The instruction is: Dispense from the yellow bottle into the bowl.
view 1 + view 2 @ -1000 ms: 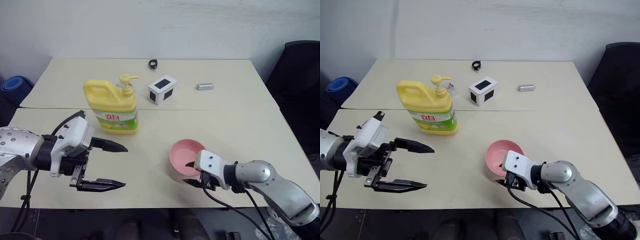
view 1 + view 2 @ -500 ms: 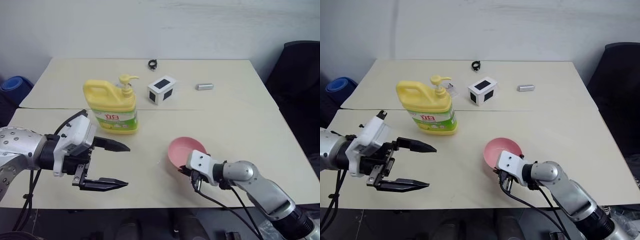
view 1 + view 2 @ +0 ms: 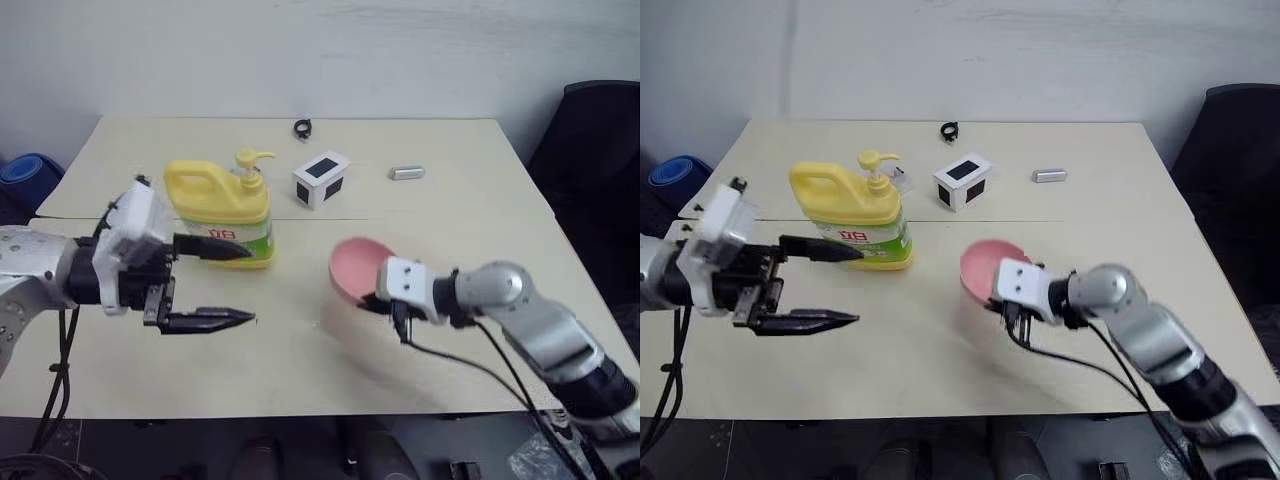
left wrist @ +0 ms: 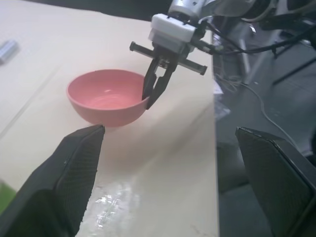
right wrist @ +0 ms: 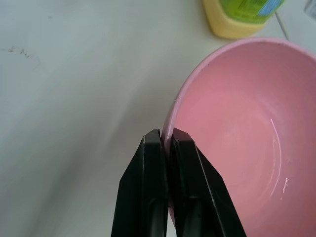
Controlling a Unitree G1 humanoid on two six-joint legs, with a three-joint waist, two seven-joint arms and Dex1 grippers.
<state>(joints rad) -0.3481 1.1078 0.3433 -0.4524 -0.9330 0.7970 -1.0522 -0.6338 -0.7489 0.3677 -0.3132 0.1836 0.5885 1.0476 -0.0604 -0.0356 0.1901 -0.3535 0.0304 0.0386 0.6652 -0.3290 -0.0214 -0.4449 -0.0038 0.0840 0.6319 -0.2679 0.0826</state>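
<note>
The table [image 3: 470,215] is carrying the yellow bottle [image 3: 222,213], standing upright toward its left edge. The left gripper [image 3: 222,283] is hovering beside it, jaws spread wide, empty. The right gripper [image 4: 154,92] is pinching the pink bowl [image 3: 352,269] by its rim near the front edge.

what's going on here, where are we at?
The right gripper is shut on the rim of the pink bowl, one finger inside and one outside, holding it tilted just off the table. The left gripper is wide open and holds nothing, hovering in front of the yellow bottle, which stands upright with its pump untouched. The bowl looks empty, so nothing has been dispensed yet.
</note>
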